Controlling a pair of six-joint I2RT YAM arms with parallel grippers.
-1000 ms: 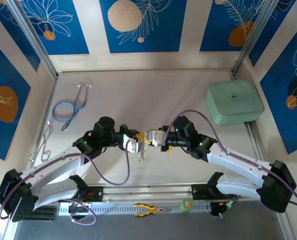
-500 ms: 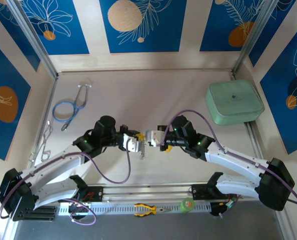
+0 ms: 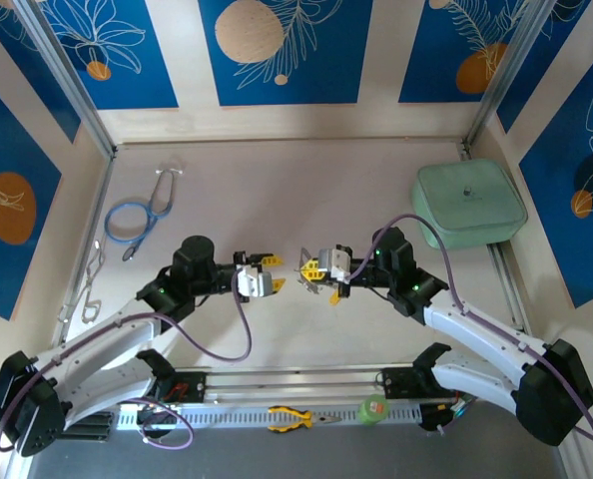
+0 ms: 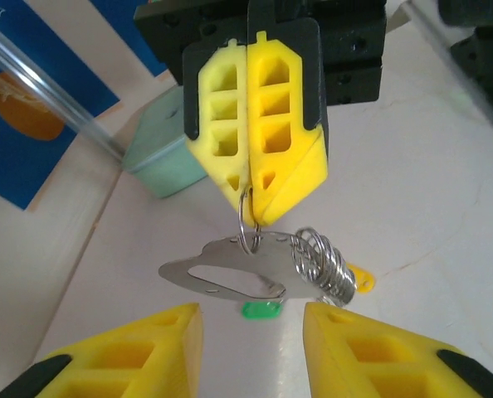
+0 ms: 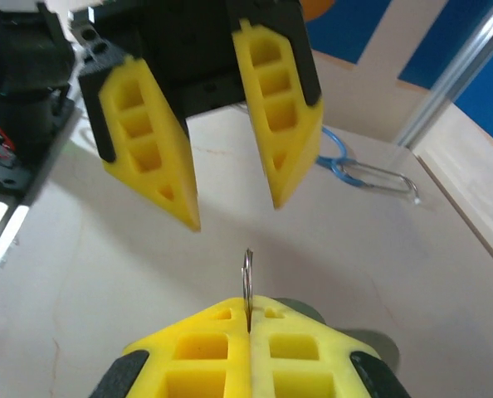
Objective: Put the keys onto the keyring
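Our right claw (image 4: 251,207) is clamped on the keyring (image 4: 230,274), which hangs beneath it; our left claw (image 5: 234,214) stands apart, facing the keyring. The green key (image 4: 261,310) and yellow key (image 4: 361,279) lie past the keyring on the tabletop (image 4: 429,191).

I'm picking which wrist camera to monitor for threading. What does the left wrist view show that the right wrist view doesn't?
Left wrist, not right wrist: the keyring's flat silver tag and ring cluster dangling under the shut right gripper, a green key head, a yellow key head, the mint case. Right wrist, not left wrist: the blue stethoscope and wire clip. Both: one silver ring pinched in the right gripper, the left gripper open.
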